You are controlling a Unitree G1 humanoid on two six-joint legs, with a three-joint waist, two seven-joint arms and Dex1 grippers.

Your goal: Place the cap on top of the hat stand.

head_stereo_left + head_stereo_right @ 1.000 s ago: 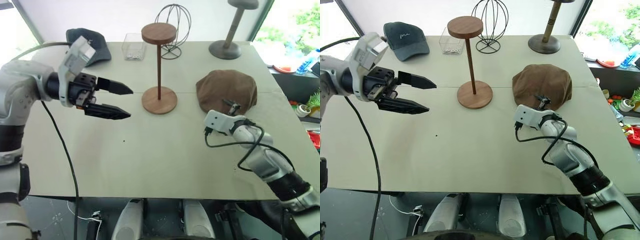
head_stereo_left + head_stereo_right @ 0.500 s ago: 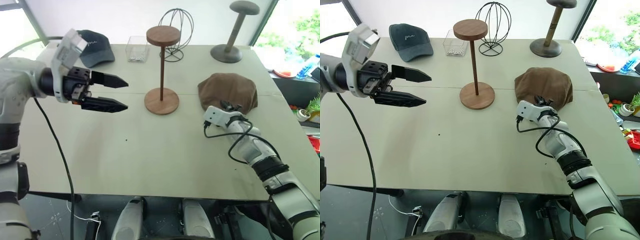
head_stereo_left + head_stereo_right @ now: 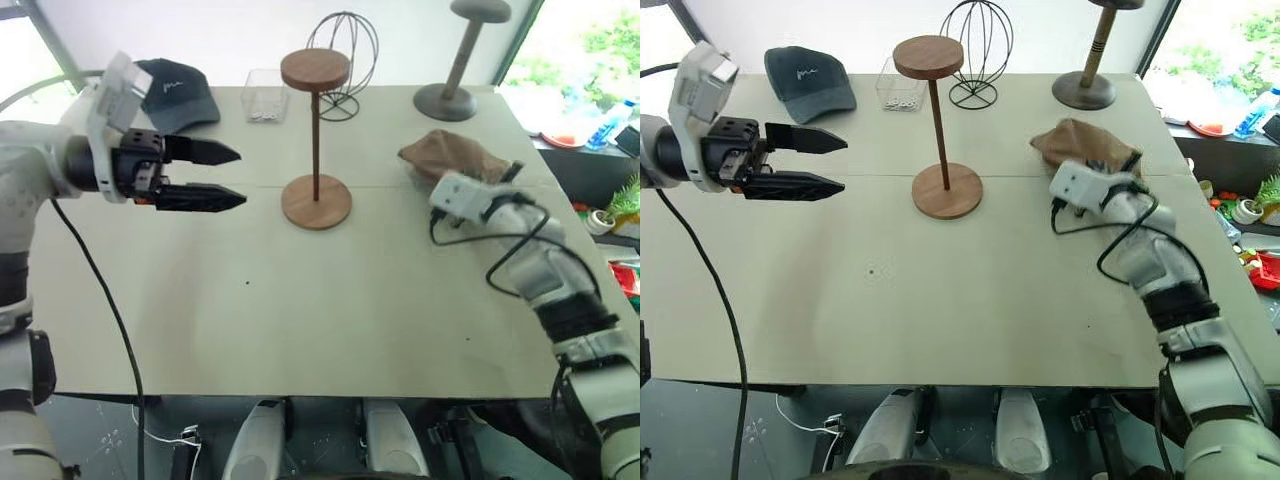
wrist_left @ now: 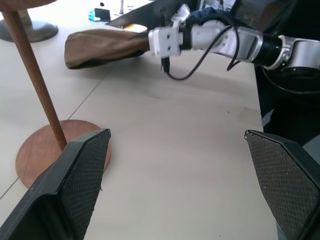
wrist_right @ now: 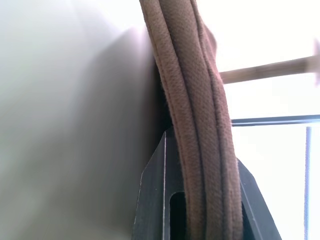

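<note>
The brown cap [image 3: 450, 153] hangs crumpled just above the table at the right, its folded edge pinched in my right gripper [image 3: 505, 172], which is shut on it. In the right wrist view the cap's doubled rim [image 5: 190, 100] runs between the two fingers [image 5: 152, 200]. The hat stand [image 3: 317, 130], reddish wood with a bare disc top [image 3: 316, 70] and a round base, rises at mid-table, left of the cap. My left gripper [image 3: 240, 177] hovers open left of the stand, pointing toward it, and holds nothing.
A navy baseball cap [image 3: 172, 90], a clear box [image 3: 265, 95], a wire globe stand [image 3: 345, 50] and a grey thick-stemmed stand [image 3: 460, 60] line the table's far edge. Small items [image 3: 600, 130] sit beyond the right edge. Bare tabletop [image 3: 330, 290] lies in front.
My right gripper shut on the cap's near edge and rose with it, so the cap lifted off the table and crumpled. The left gripper stayed open and drifted slightly left.
</note>
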